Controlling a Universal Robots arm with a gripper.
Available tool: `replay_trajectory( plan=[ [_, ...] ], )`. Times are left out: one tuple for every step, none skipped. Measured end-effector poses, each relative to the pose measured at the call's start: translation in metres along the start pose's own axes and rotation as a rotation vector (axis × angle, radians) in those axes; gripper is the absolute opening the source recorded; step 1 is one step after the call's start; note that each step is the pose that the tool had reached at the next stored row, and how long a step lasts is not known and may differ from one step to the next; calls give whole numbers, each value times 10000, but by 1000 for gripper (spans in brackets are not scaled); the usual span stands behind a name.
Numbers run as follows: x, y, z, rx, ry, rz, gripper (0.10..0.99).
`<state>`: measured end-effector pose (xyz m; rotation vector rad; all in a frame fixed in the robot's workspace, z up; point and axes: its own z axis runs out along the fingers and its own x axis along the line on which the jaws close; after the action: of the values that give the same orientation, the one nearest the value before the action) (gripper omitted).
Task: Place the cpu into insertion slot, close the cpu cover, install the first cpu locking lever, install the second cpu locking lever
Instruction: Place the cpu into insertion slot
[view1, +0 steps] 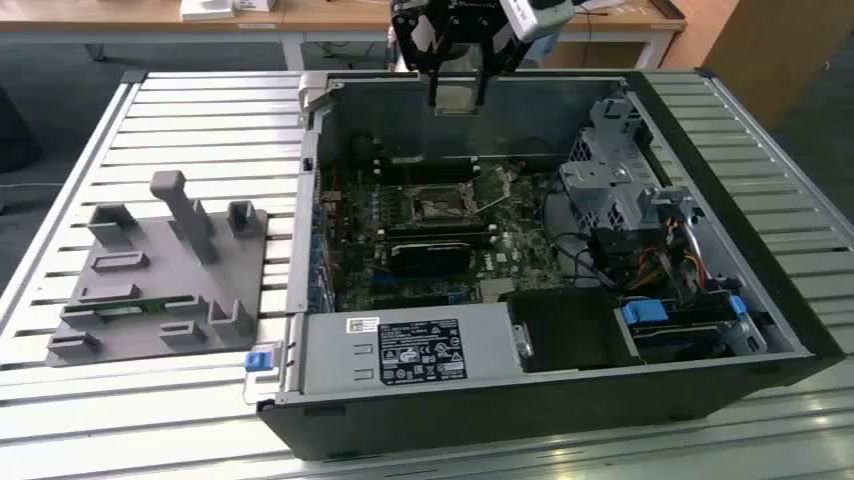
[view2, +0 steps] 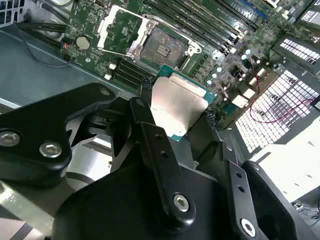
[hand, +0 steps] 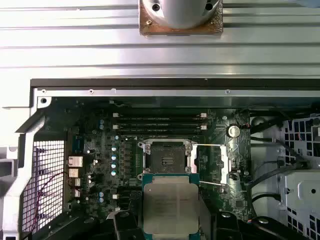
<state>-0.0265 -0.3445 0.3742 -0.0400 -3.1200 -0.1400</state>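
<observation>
One black two-fingered tool (view2: 177, 101) clamps the single flat silver-grey square cpu (hand: 170, 205) by opposite edges, apparently to keep it level. In the exterior view the chip hangs over the open black computer case (view1: 534, 420) on the slatted metal counter (view1: 200, 120), at twelve o'clock of the one square black insertion slot (view1: 438, 205). The one thin silvery cpu cover (hand: 224, 161) lies swung open just beside the slot, likely to leave it bare for the chip.

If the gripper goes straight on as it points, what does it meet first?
Likely the open insertion slot, or just beside it, with the held cpu touching first; depth is unclear.
</observation>
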Motion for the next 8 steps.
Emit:
replay_trajectory(
  plan=[
    [0, 0, 0, 0, 0, 0, 537],
    [0, 0, 0, 0, 0, 0, 537],
    [0, 0, 0, 0, -1, 0, 537],
    [0, 0, 0, 0, 0, 0, 537],
    [0, 0, 0, 0, 0, 1, 537],
    [0, 0, 0, 0, 0, 4, 537],
    [0, 0, 0, 0, -1, 10, 537],
    [0, 0, 0, -1, -3, 30, 537]
  ],
)
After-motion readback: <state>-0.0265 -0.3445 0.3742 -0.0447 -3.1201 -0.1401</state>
